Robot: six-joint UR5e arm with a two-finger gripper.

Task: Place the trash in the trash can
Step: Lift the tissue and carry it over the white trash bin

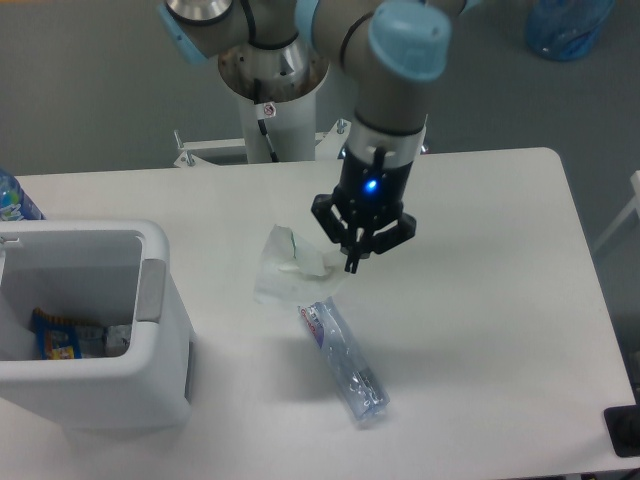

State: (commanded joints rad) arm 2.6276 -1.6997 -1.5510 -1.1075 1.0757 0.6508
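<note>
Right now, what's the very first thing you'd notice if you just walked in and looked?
The big grey-and-blue robot arm, its gripper lit by a blue light and lifting a crumpled white napkin off the middle of the white table. Just below it a clear plastic bottle lies on its side, and a white trash can stands at the left.

No text, brand, number or sign can be read anywhere. The bottle (pixel 342 358), lying on the tabletop (pixel 480 300) just below the jaws, carries a blue-red label (pixel 318 322) near its cap end, but its print is too small and blurred to make out. A small red-and-white sticker (pixel 266 109) sits on the robot's white pedestal (pixel 275 115), up and to the left of the jaws; its marking is unreadable. The wrapper (pixel 57 337) inside the trash can (pixel 150 300), far left of the jaws, shows only blue and orange patches.
</note>
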